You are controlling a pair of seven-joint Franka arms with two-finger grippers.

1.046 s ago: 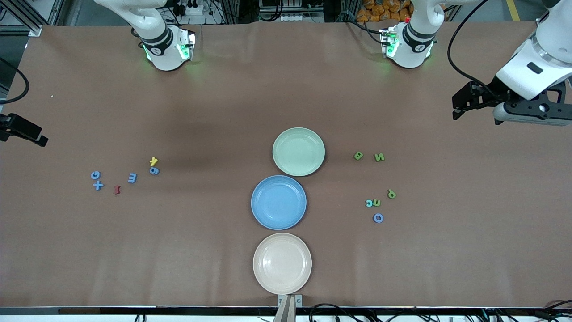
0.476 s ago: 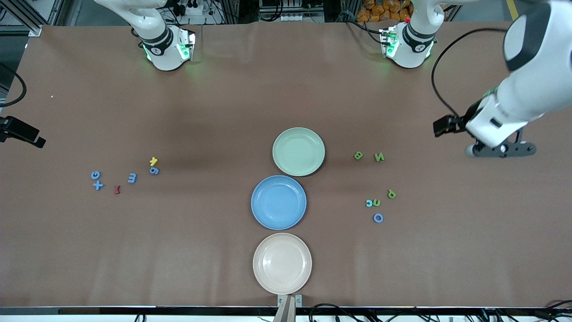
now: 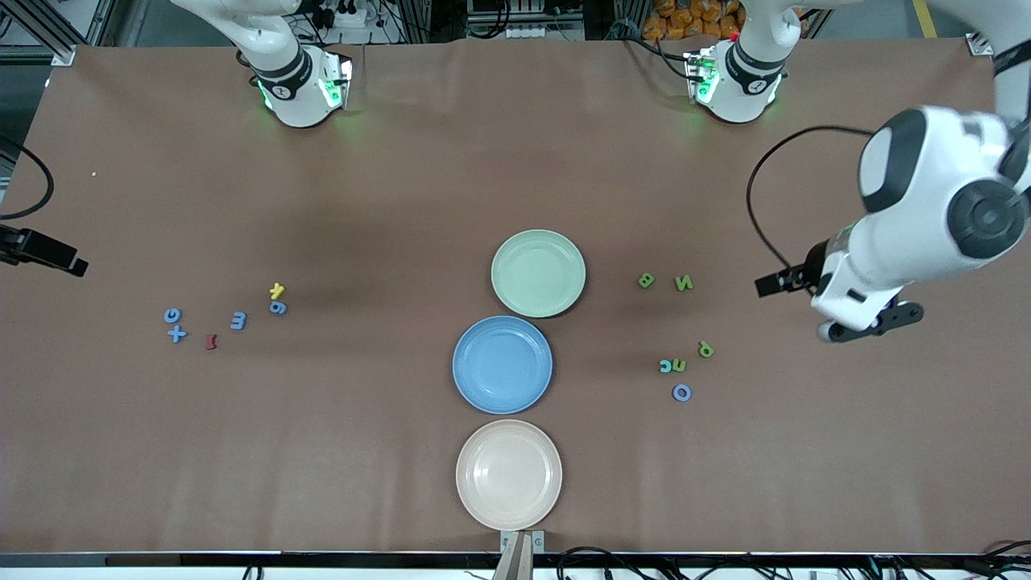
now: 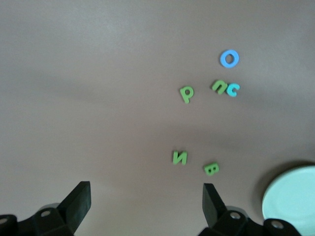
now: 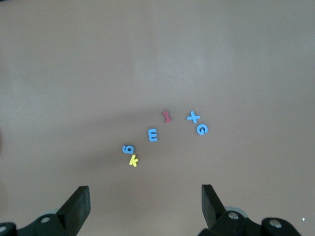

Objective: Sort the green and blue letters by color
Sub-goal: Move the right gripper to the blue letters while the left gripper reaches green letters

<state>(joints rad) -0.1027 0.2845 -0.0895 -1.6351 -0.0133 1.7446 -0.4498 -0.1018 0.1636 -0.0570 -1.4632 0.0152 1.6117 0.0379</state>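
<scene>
Blue G (image 3: 172, 315), plus sign (image 3: 177, 333), E (image 3: 238, 321) and 6 (image 3: 279, 308) lie loose toward the right arm's end. Green B (image 3: 646, 280), N (image 3: 683, 283), P (image 3: 705, 350) and n (image 3: 679, 366) lie toward the left arm's end. My left gripper (image 3: 863, 326) hangs open and empty over bare table beside N (image 4: 180, 157) and B (image 4: 211, 169). High above bare table, my right gripper (image 5: 145, 191) is also open and empty, with E (image 5: 153, 134) and 6 (image 5: 128, 149) in its view.
Three empty plates stand in a row mid-table: green (image 3: 538, 272), blue (image 3: 502, 364), beige (image 3: 508, 474) nearest the camera. A yellow K (image 3: 277, 291) touches the 6, and a dark red I (image 3: 211, 341) lies by the E. A teal c (image 3: 666, 366) and a blue O (image 3: 681, 393) lie by the n.
The left arm has swung down and in from the table's end toward the green letters. The right arm has barely shifted. No letter has moved.
</scene>
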